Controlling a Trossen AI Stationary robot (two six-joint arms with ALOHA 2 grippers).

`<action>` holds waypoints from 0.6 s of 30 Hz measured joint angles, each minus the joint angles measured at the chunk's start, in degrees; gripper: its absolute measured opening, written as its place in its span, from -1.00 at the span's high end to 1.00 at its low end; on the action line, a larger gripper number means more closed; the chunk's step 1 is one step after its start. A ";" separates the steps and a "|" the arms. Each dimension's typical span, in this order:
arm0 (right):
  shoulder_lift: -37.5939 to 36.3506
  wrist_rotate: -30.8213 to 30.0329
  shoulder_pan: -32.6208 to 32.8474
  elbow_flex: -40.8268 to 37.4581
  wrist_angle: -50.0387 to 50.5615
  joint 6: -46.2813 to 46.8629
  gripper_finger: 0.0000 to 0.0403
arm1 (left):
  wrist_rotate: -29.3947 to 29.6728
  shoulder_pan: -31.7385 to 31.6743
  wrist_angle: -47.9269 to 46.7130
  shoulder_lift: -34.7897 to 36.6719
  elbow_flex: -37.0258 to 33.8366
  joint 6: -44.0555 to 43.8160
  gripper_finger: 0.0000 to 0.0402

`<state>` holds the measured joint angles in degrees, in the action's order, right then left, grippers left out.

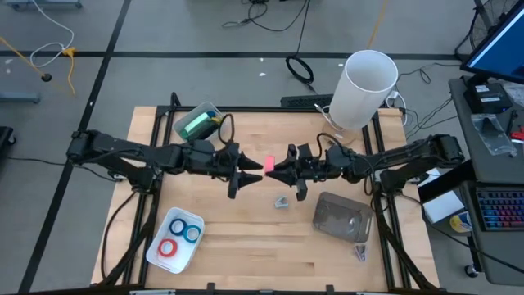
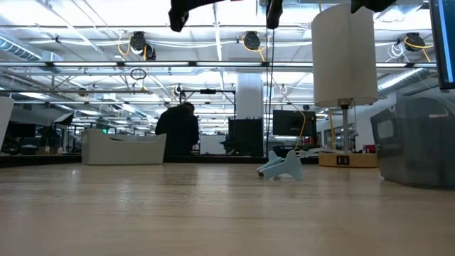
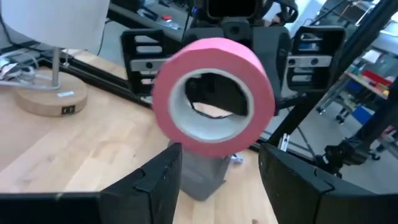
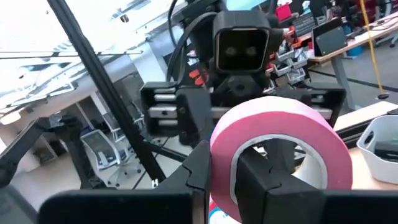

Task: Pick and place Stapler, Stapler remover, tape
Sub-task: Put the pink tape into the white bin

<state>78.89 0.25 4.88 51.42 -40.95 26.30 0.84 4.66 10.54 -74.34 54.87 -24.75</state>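
Tape being passed mid-air

A pink tape roll [image 3: 213, 94] is being pinched by the right gripper [image 1: 280, 170]; the spread left gripper [image 1: 246, 170] is being faced directly opposite, just beside it.

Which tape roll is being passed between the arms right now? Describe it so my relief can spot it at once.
Look above the middle of the wooden table, where the two arms meet tip to tip. The pink tape roll hangs there, pinched on its rim by the right gripper, with the open left gripper facing it. Unlike the red and blue rolls in the white tray, it is off the table.
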 joint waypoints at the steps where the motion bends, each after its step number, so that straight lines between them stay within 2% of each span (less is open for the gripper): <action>1: 0.00 0.00 -0.32 0.00 -0.01 0.33 0.84 | -0.46 -0.25 1.03 -0.57 0.00 0.04 -0.05; 18: -0.09 1.51 -3.06 0.05 0.71 13.43 0.84 | -0.45 -0.58 2.73 -1.45 0.00 4.66 -0.05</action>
<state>78.81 1.76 1.83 51.47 -40.24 39.73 0.39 4.08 13.27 -75.79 54.87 -20.09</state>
